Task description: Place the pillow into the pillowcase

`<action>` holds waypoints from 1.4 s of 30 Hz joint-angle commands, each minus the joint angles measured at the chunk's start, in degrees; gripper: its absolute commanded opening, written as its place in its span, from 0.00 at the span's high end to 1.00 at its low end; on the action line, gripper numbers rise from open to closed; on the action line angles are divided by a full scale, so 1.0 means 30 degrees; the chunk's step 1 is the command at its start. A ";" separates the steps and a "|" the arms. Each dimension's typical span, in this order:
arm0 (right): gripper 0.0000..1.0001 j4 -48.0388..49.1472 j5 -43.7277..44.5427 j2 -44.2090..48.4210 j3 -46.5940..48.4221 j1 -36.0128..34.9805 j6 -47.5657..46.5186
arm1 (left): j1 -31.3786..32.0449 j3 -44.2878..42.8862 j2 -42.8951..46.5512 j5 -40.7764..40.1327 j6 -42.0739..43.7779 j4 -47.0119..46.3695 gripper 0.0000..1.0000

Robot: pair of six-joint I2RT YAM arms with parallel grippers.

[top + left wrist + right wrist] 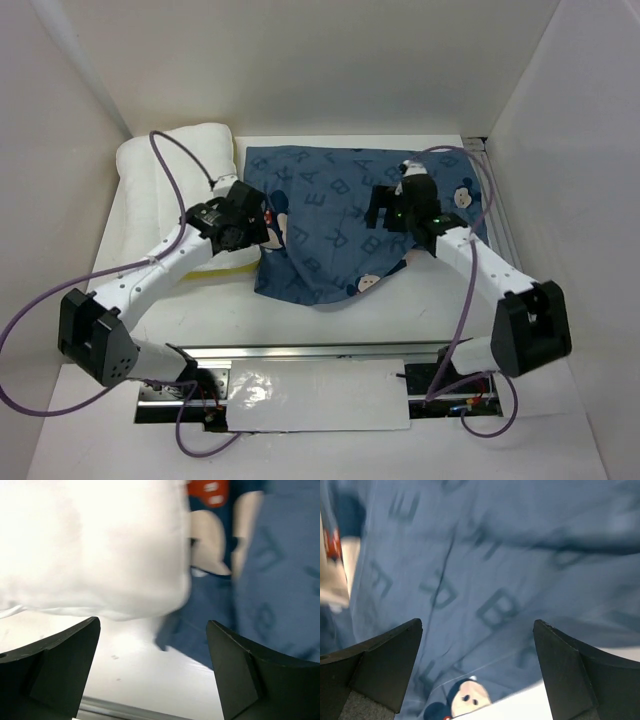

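2 grippers hang wide open and empty: the left gripper (262, 225) at the left edge of the pillowcase (320, 200), nearer the pillow (165, 180) lying just left of it, long axis near-to-far; the right gripper (385, 215) over its middle.

Open lane: bare table (300, 325) strip, lower centre. Pillow (170, 175) fills upper left against left wall (50, 150). Pillowcase (330, 200) covers centre to upper right, near right wall (570, 150).

light: bright, even | shadows: soft | top view: sharp | wrist views: motion-blurred, white overexposed
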State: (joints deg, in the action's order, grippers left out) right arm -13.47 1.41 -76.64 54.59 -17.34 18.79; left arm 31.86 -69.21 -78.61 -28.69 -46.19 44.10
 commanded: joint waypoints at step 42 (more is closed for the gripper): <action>0.27 -0.6846 1.0021 0.0436 -0.3518 0.3030 0.6162 | 0.1505 0.8687 0.5840 0.5903 -0.7243 0.3281 1.00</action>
State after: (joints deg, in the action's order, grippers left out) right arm -31.51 30.87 -80.31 43.35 -7.60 39.11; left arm 32.23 -43.62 -62.87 -15.05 -62.04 46.11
